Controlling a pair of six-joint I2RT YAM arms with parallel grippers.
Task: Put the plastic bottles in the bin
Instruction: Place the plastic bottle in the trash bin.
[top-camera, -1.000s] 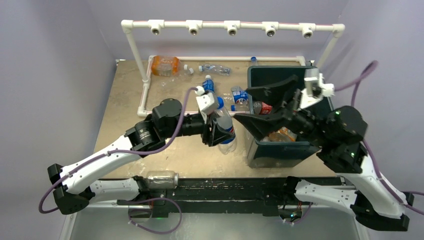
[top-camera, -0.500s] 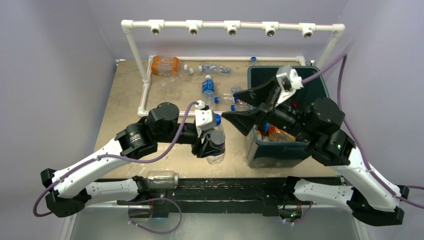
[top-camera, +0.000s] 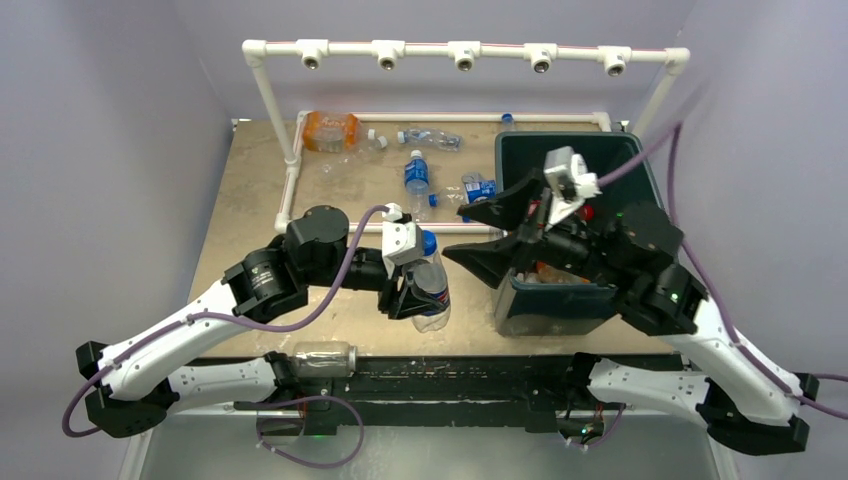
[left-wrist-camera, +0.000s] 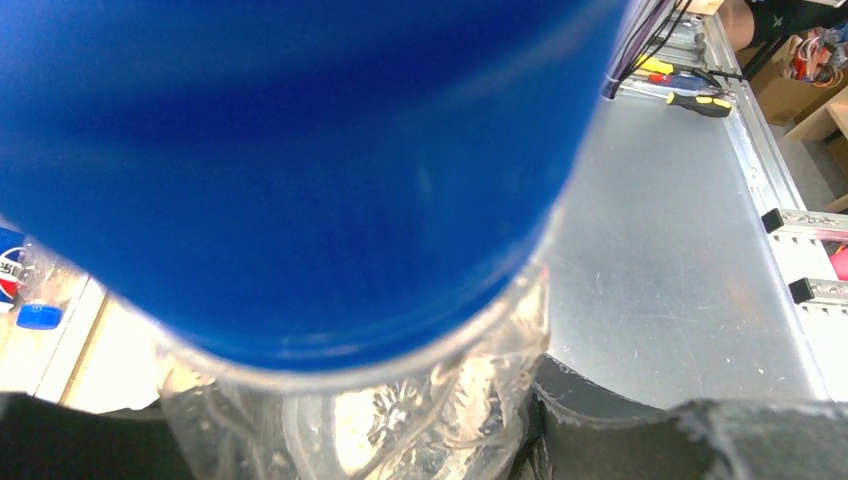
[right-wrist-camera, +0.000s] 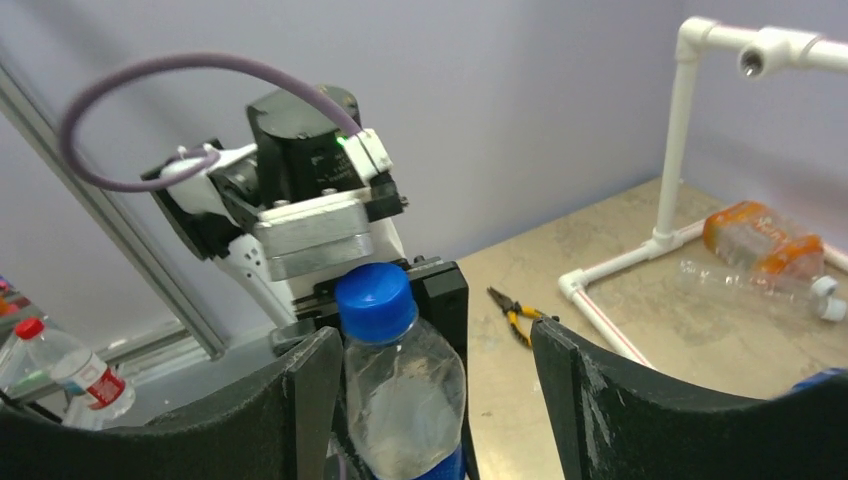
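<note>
A clear plastic bottle (top-camera: 431, 288) with a blue cap and blue label hangs upright in the air above the table's front, with my left gripper (top-camera: 416, 296) shut on its body. In the left wrist view its blue cap (left-wrist-camera: 300, 150) fills most of the picture. My right gripper (top-camera: 458, 233) is open and points left at this bottle (right-wrist-camera: 400, 395), which shows between its fingers (right-wrist-camera: 300, 405), close to the left one; I cannot tell whether they touch. The dark green bin (top-camera: 520, 152) stands at the right under the right arm and holds several bottles. More bottles (top-camera: 417, 175) lie at the back.
A white pipe frame (top-camera: 290, 170) borders the back of the table, with an orange bottle (top-camera: 330, 131) and a clear one (top-camera: 430, 138) by it. Yellow-handled pliers (right-wrist-camera: 517, 312) lie on the table. A clear bottle (top-camera: 321, 358) rests on the front rail.
The right gripper swung left from over the bin toward the held bottle, and its jaws narrowed. The left arm drew the bottle back toward the front edge.
</note>
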